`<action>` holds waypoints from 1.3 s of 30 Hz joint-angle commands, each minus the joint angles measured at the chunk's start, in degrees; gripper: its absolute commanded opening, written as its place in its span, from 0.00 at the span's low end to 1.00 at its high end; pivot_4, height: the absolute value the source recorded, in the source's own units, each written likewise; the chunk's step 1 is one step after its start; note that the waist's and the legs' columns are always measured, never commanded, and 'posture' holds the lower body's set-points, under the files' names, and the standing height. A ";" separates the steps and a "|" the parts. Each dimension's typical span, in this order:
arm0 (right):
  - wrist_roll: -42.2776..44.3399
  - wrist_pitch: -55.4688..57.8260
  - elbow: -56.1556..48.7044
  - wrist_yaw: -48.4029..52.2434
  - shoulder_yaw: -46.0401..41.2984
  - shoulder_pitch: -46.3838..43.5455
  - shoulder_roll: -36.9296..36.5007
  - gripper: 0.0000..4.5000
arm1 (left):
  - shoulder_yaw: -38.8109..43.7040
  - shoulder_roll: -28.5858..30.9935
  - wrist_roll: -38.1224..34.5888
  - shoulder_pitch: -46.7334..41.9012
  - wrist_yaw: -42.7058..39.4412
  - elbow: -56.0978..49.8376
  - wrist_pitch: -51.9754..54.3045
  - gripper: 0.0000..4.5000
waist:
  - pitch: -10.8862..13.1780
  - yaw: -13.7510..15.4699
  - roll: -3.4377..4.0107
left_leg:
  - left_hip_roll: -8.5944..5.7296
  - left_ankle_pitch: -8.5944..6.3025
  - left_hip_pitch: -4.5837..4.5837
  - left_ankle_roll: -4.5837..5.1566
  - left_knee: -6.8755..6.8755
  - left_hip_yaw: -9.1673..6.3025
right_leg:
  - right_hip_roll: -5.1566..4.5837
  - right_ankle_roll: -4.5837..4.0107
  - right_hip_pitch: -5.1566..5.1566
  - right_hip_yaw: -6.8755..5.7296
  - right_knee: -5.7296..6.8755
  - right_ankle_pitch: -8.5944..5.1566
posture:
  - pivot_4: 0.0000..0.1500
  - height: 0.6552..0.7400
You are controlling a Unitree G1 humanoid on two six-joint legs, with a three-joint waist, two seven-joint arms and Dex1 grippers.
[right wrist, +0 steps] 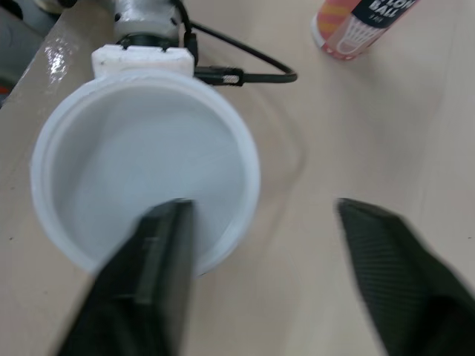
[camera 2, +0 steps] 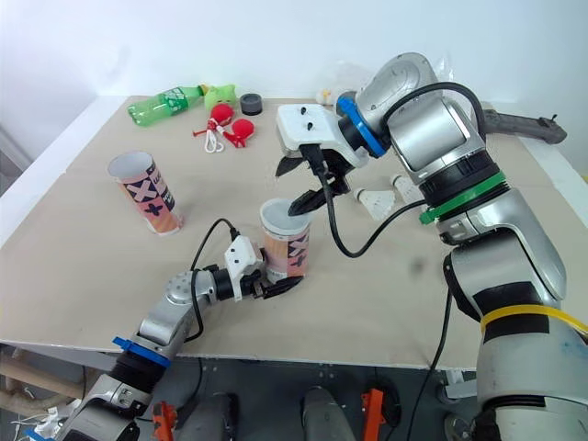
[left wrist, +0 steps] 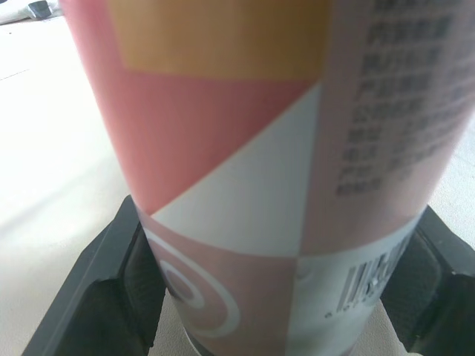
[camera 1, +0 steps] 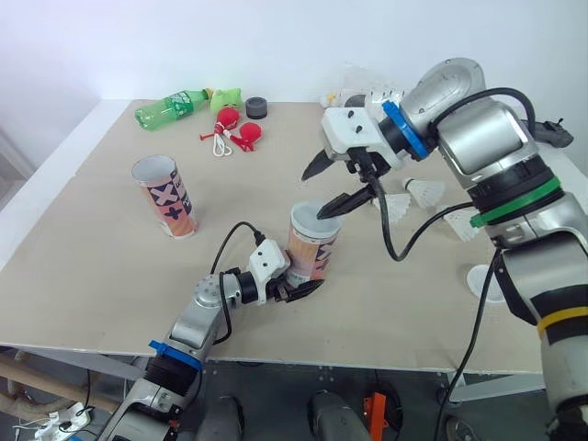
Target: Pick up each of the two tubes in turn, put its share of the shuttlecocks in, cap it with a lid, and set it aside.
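Observation:
A pink and white tube (camera 1: 312,246) stands upright near the table's front edge, with my left gripper (camera 1: 301,278) shut around its base. In the left wrist view the tube (left wrist: 252,170) sits between both fingers (left wrist: 104,297). A white lid (right wrist: 145,196) rests on its top. My right gripper (camera 1: 329,186) hovers open just above, one finger over the lid and the other off to the side. A second tube (camera 1: 165,195), uncapped, stands upright to the left. Loose shuttlecocks (camera 1: 423,191) lie on the right, and another white lid (camera 1: 482,280) lies near the right edge.
At the back of the table lie a green bottle (camera 1: 175,106), a black roll (camera 1: 255,107), a green toy (camera 1: 226,96) and red items with a white loop (camera 1: 234,130). A clear bag (camera 1: 354,92) sits at the back, behind my right wrist.

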 commanded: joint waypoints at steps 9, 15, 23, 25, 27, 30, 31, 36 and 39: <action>13.05 4.33 -4.85 2.30 0.52 -4.85 -3.88 0.35 | -1.05 0.36 0.92 1.20 -0.04 1.00 1.26 0.76 | 0.02 0.06 -0.01 | 0.00 -0.01 -0.07 -0.01 -0.08 -0.02 | 0.00 -0.02 -0.08 -0.01 -0.02 -0.06 | 1.00 1.00; 15.62 5.33 -10.37 2.30 4.77 -1.64 -6.52 0.02 | -1.04 0.32 0.88 1.26 0.06 0.91 1.32 0.76 | 0.02 -0.07 -0.02 | 0.00 0.00 -0.04 -0.01 -0.20 -0.01 | 0.00 -0.06 -0.14 0.00 -0.05 -0.09 | 1.00 1.00; 11.47 4.77 -11.20 2.30 5.80 1.67 -4.27 0.02 | -1.10 0.21 0.83 1.36 0.20 0.74 1.57 0.76 | 0.02 -0.01 -0.02 | 0.00 0.00 -0.07 -0.01 -0.20 -0.02 | 0.00 -0.06 -0.17 -0.02 -0.05 -0.08 | 1.00 1.00; 10.51 4.49 -11.58 2.30 6.24 2.30 -4.11 0.02 | -1.08 0.21 0.82 1.42 0.23 0.78 1.57 0.76 | 0.01 -0.01 -0.02 | 0.00 0.00 -0.06 -0.01 -0.20 -0.02 | 0.00 -0.05 -0.16 -0.02 -0.05 -0.08 | 1.00 1.00; 9.23 3.97 -11.57 2.30 6.67 2.90 -3.90 0.02 | -1.07 0.18 0.82 1.42 0.28 0.80 1.62 0.76 | 0.01 -0.02 -0.02 | 0.00 0.00 -0.05 -0.01 -0.19 -0.01 | 0.00 -0.06 -0.15 -0.02 -0.05 -0.08 | 1.00 1.00; 7.18 3.36 -11.52 2.30 7.02 4.04 -3.30 0.02 | -1.10 0.14 0.79 1.53 0.34 0.72 1.65 0.76 | -0.02 -0.05 -0.05 | 0.00 0.00 0.00 -0.01 -0.19 -0.01 | 0.00 -0.07 -0.11 -0.02 -0.04 -0.07 | 1.00 1.00; 6.64 3.33 -11.52 2.30 6.98 4.39 -3.06 0.02 | -1.11 0.11 0.77 1.54 0.36 0.71 1.67 0.76 | -0.04 -0.05 -0.07 | 0.00 0.00 0.02 -0.01 -0.19 -0.01 | 0.00 -0.07 -0.10 -0.02 -0.04 -0.07 | 1.00 1.00; 3.07 3.63 -11.72 2.30 6.79 5.92 -2.14 0.02 | -1.10 -0.02 0.73 1.56 0.39 0.87 1.55 0.76 | -0.17 -0.05 -0.17 | 0.01 0.00 0.09 -0.01 -0.19 -0.02 | 0.00 -0.07 -0.01 -0.02 -0.04 -0.07 | 1.00 1.00; 2.24 3.78 -12.10 2.30 6.80 6.43 -2.04 0.02 | -1.08 -0.13 0.75 1.46 0.38 1.10 1.41 0.76 | -0.23 -0.06 -0.24 | 0.01 0.00 0.19 -0.01 -0.19 -0.02 | 0.01 -0.07 0.11 -0.02 -0.04 -0.07 | 1.00 1.00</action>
